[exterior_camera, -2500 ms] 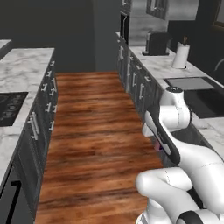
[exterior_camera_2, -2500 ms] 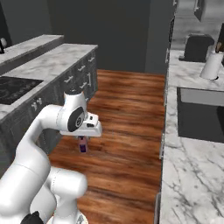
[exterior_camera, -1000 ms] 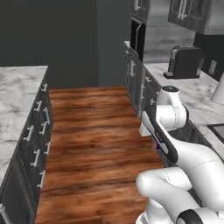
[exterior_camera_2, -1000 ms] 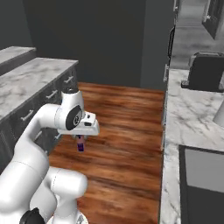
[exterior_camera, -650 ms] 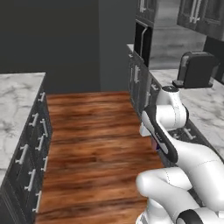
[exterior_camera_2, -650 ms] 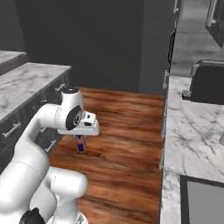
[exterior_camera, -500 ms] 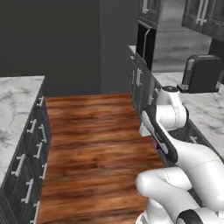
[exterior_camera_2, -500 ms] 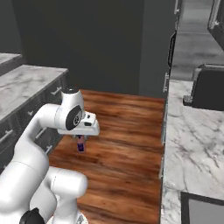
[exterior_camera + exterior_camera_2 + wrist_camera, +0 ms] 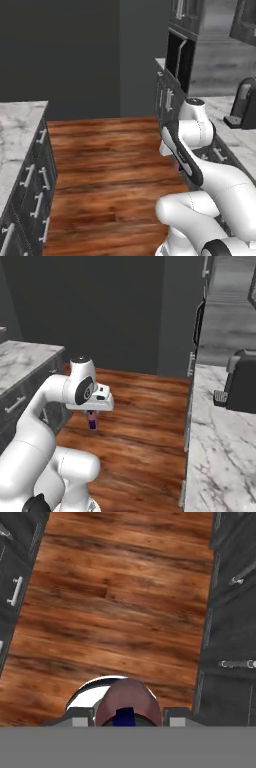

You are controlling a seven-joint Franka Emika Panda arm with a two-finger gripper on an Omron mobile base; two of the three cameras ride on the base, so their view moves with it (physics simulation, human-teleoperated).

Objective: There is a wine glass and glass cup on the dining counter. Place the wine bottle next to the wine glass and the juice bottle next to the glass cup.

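The gripper [image 9: 92, 417] was closed on the small reddish juice bottle [image 9: 128, 704] with its dark blue cap, holding it clear above the wooden floor [image 9: 145, 421] between the dark cabinet rows [image 9: 231, 619].

From behind the arm on its left, one base camera looks forward and down the wood floor [image 9: 110, 165] between two runs of dark cabinets toward a dark wall [image 9: 75, 45]. Its twin sits behind on the right, facing the same way, so both share that floor [image 9: 145, 421], the wall and the right-hand marble counter [image 9: 225, 446]. The hand camera hangs close above the planks [image 9: 120, 602], looking straight down past the gripper [image 9: 127, 718].
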